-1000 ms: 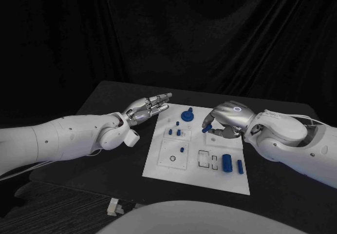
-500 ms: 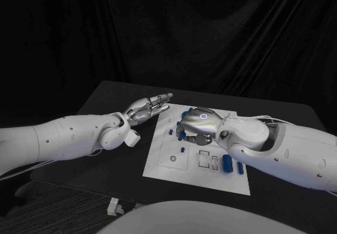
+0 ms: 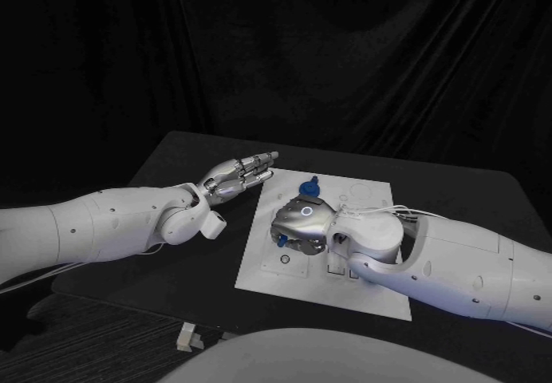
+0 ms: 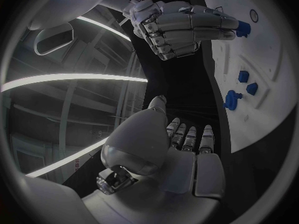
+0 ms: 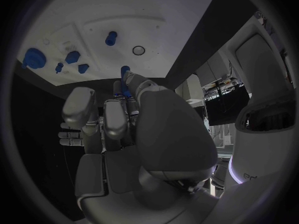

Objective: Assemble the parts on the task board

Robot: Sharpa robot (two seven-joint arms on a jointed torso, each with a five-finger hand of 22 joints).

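White rectangular task board (image 3: pixel 345 287) lies mid black table (image 3: pixel 172 159). R silver hand (image 3: pixel 301 223), on its white arm, hangs over board's left half, knuckles up, fingers curled down & together, pinching a small blue cylindrical peg (image 5: pixel 125 80) at the tips; peg pokes out past the fingertips, seen in R wrist view & again in L wrist view (image 4: pixel 242 28), just above board surface, near a small black-ringed round hole (image 5: pixel 139 50). Can't tell if peg touches board. Another short blue peg (image 5: pixel 111 37) stands upright in board just beside that hole. Bigger blue round knob part (image 3: pixel 307 188) sits at board's far side, w/ two small blue block pieces (image 5: pixel 73 57) near it. L silver hand (image 3: pixel 239 177) hovers off board's left edge, over bare table, palm-side toward board, fingers straight, side by side & only slightly apart, holding nothing; well apart from the parts. Recessed outlines on board's near-left section partly hidden by R hand & arm.
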